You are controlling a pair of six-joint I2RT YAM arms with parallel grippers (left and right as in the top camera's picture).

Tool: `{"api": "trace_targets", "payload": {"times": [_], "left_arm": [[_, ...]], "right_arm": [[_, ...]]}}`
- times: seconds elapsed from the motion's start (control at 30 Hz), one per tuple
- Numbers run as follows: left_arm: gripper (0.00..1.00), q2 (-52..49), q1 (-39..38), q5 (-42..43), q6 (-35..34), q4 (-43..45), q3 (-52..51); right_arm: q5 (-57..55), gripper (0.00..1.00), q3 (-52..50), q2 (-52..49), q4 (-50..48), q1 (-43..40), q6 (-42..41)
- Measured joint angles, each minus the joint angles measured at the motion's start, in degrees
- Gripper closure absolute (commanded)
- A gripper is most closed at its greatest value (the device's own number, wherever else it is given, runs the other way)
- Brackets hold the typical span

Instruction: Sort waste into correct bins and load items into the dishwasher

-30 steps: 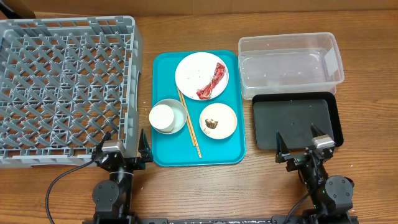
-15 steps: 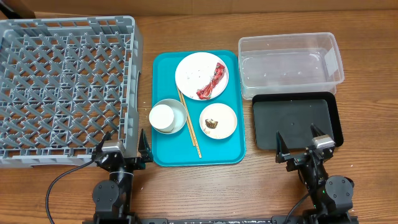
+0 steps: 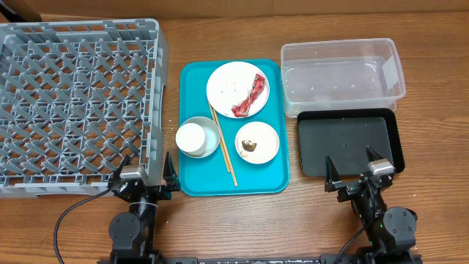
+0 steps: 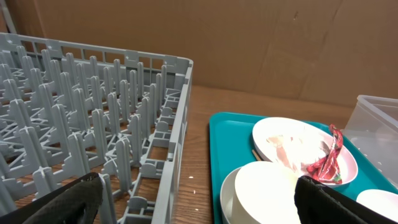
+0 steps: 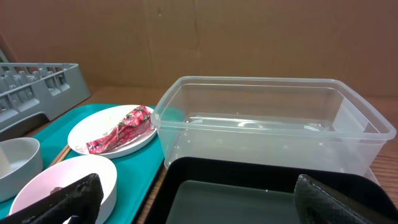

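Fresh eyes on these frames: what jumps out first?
The crowded teal tray sits mid-table, and the red wrapper on its large plate pops most. The big grey rack fills the left side, empty. A clear tub and black tray sit on the right.

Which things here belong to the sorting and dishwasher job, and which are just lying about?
Job: red wrapper, brown lump, large plate, two bowls, cup, chopsticks, clear tub, black tray, grey rack.
Just there: teal tray, cardboard wall.
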State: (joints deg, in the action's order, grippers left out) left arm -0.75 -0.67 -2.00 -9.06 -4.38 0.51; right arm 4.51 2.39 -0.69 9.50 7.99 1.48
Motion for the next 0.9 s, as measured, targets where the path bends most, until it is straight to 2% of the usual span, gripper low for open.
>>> {"api": "trace_targets", "payload": {"times": [0.57,0.7,0.9], "left_arm": [[0.0,0.0,0.0,-0.5,0.0,0.1,0.0],[0.0,0.0,0.0,-0.7,0.0,-0.6,0.1],[0.0,0.0,0.0,-1.9,0.0,-14.3,5.7]], "right_arm": [[0.0,0.0,0.0,0.0,-0.5,0.0,-0.7],[-0.7,0.0,0.3,0.0,1.8,0.0,-5.0],[-1.5,0.0,2.9,0.0,6.5,0.0,-10.5]]}}
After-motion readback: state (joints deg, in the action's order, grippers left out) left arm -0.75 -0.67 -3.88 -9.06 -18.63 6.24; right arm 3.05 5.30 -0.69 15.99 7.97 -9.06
